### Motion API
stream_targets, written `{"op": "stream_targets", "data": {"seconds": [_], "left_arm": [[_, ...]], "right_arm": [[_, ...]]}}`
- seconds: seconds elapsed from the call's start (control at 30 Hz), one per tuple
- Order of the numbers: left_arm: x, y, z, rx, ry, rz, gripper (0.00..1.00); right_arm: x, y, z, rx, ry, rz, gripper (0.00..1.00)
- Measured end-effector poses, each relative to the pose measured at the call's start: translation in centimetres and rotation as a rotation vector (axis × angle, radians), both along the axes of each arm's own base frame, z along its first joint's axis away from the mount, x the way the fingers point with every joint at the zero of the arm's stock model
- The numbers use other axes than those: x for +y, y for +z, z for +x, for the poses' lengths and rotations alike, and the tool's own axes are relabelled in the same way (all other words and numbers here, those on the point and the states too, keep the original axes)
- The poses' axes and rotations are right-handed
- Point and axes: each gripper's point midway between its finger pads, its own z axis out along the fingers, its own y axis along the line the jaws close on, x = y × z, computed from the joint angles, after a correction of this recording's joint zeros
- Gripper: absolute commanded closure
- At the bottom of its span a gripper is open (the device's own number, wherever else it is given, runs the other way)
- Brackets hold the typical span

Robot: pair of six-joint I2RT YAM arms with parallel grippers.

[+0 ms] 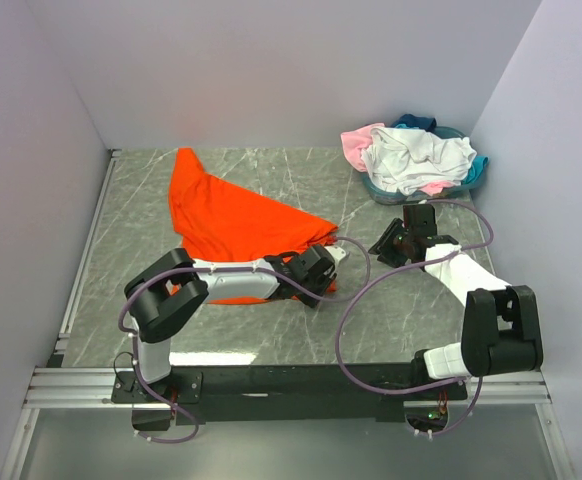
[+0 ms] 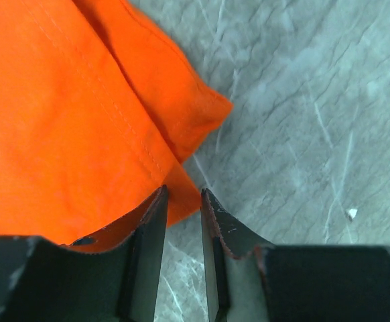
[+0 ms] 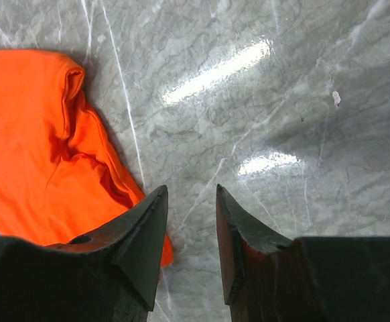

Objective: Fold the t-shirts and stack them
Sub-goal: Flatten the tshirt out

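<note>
The orange t-shirt lies rumpled on the marble table, left of centre. My left claw sits at its right corner, jaws narrowly apart, the corner between them. My right claw hovers nearby, jaws apart, empty. The other t-shirts are heaped far right.

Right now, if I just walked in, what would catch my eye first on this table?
The bright orange t-shirt, sprawled crumpled across the middle of the grey table. Next, the heap of white, pink and teal shirts in the far right corner. The left hand sits open at the orange shirt's corner, the right hand just beside it.
</note>
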Motion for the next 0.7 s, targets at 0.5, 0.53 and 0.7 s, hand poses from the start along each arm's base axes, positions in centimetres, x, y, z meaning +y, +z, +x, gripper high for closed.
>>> {"op": "stream_targets", "data": {"seconds": [0.5,0.53,0.7], "left_arm": [[0.58,-0.39,-0.26,0.002,0.002,0.035,0.61],[0.57,-0.41,-0.27,0.002,0.001,0.036,0.60],[0.15,-0.44,-0.03,-0.003,-0.006,0.041,0.59]], "right_arm": [[0.11,-0.35,-0.02,0.010,0.004,0.005,0.58],[0.11,-0.40,-0.04,0.012,0.004,0.005,0.58],[0.11,-0.40,0.00,0.012,0.004,0.005,0.58]]}}
